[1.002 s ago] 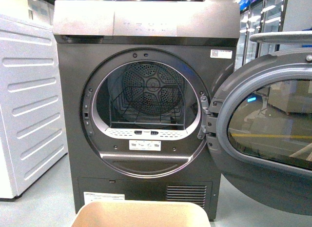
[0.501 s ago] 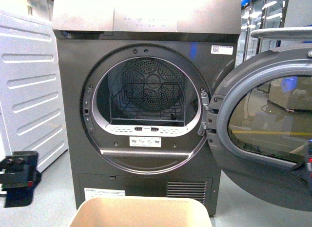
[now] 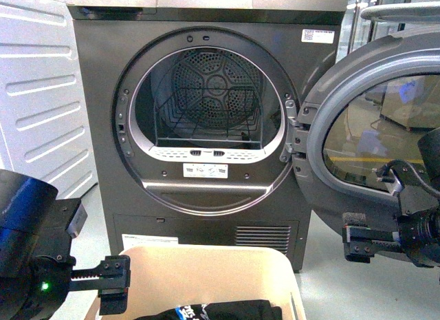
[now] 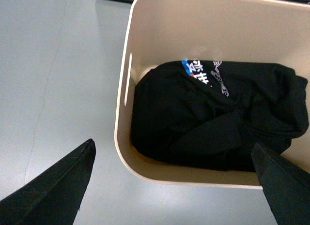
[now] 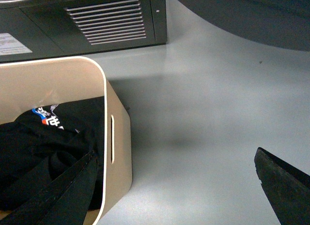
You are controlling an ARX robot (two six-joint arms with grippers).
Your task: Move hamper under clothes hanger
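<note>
Two spread pairs: left fingers [image 4: 58,186] and right fingers [image 5: 290,191] either side of the hamper [image 3: 206,261], dryer [image 3: 96,127] just behind, door [image 3: 323,107] open.

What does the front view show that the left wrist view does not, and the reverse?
Only the front view shows the dryer's drum and open door, and the right gripper. Only the left wrist view shows the slot handle in the hamper wall and the black garment almost whole. Both show the beige hamper, part of the garment and the left gripper.
</note>
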